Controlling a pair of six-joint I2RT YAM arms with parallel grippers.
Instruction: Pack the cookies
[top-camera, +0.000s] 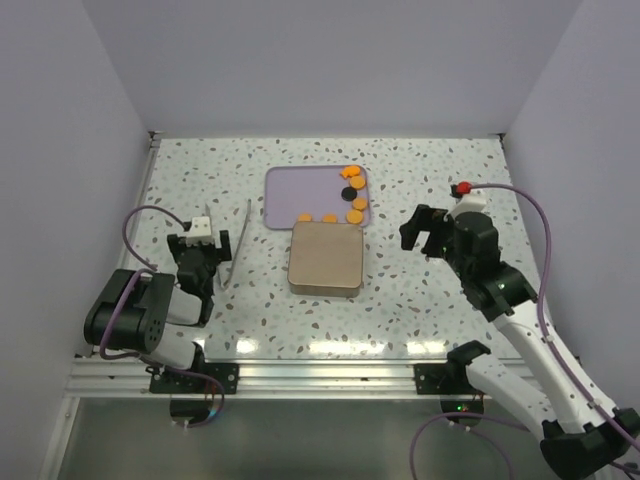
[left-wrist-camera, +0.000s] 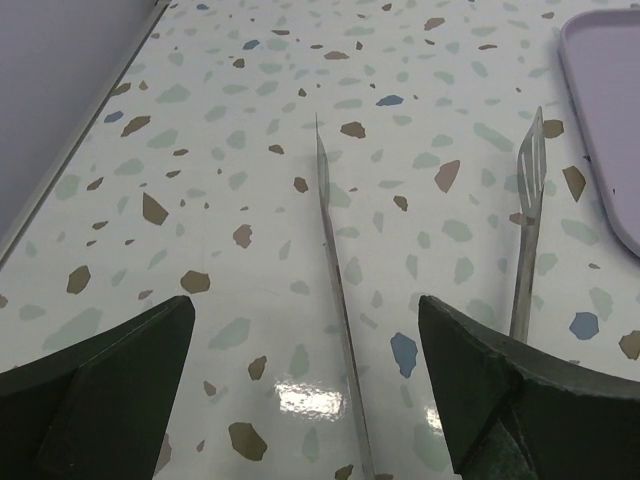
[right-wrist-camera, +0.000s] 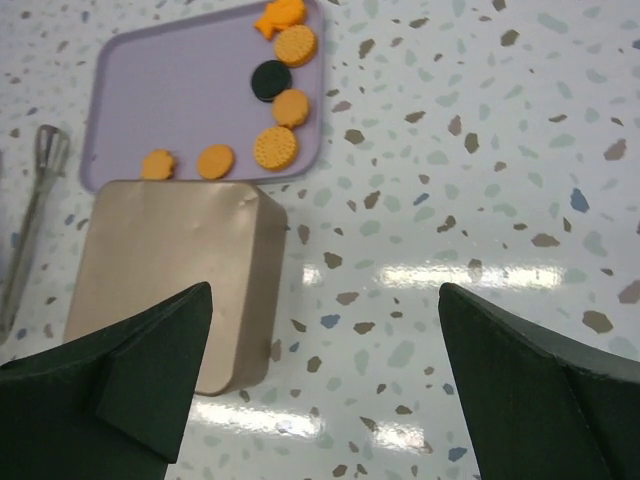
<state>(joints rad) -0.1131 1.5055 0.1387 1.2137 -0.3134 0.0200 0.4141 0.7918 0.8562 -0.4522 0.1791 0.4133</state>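
Several orange cookies and one black cookie lie along the right and front of a lilac tray; they also show in the right wrist view. A closed square tan metal tin sits just in front of the tray, its lid on. Metal tongs lie on the table left of the tin, and in the left wrist view one arm runs between my fingers. My left gripper is open above the tongs' near end. My right gripper is open and empty, right of the tin.
The speckled table is walled in white at the left, back and right. A metal rail runs along the near edge by the arm bases. Purple cables loop beside both arms.
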